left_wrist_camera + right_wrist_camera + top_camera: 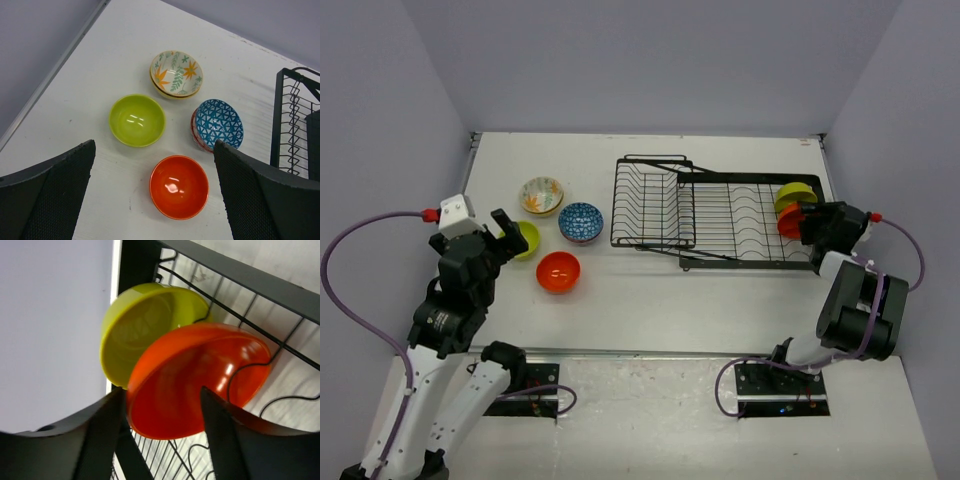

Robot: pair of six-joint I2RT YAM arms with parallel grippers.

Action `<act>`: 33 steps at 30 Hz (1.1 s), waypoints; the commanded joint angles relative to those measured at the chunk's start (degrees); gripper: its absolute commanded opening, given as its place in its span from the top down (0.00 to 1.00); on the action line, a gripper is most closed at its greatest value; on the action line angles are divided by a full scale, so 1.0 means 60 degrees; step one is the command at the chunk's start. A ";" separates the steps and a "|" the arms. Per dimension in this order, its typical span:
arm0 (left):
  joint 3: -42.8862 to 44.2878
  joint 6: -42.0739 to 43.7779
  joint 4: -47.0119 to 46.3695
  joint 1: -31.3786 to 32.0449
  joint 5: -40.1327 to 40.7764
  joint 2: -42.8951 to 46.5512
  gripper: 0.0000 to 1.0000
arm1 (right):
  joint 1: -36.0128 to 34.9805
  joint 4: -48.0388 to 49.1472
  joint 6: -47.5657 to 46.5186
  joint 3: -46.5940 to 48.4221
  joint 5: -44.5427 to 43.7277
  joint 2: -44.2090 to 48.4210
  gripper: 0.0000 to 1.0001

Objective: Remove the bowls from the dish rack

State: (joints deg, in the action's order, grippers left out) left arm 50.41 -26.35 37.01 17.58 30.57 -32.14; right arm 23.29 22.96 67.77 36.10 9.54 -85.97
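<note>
The black wire dish rack lies at the right of the table. At its right end a lime green bowl and an orange bowl stand on edge. My right gripper is open with its jaws either side of the orange bowl's lower rim, one finger outside and one inside. To the left, a floral bowl, a blue-patterned bowl, a lime bowl and an orange bowl rest on the table. Over them my left gripper hovers open and empty.
The rack's raised basket section stands just right of the blue-patterned bowl. Grey walls close the table on the left, back and right. A rack bar runs behind the two standing bowls.
</note>
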 commanded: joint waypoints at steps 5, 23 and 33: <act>-0.0199 0.0319 -0.0690 -0.0235 -0.0539 -0.0136 0.00 | 0.0030 0.2207 0.0482 -0.0478 -0.0170 -0.0172 0.56; -0.0257 0.0495 -0.0895 -0.0440 -0.0890 -0.0078 0.00 | 0.0044 0.3745 0.1405 -0.0728 0.0753 -0.0934 0.97; -0.0316 0.0583 -0.0969 -0.0528 -0.1198 -0.0107 0.00 | 0.0074 0.5253 0.1786 -0.1020 0.1222 -0.1023 1.00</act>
State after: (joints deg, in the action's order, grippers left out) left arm 48.93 -24.38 33.85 14.98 24.27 -32.77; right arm 23.70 48.16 77.01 30.59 14.59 -91.72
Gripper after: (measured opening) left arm 0.997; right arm 0.048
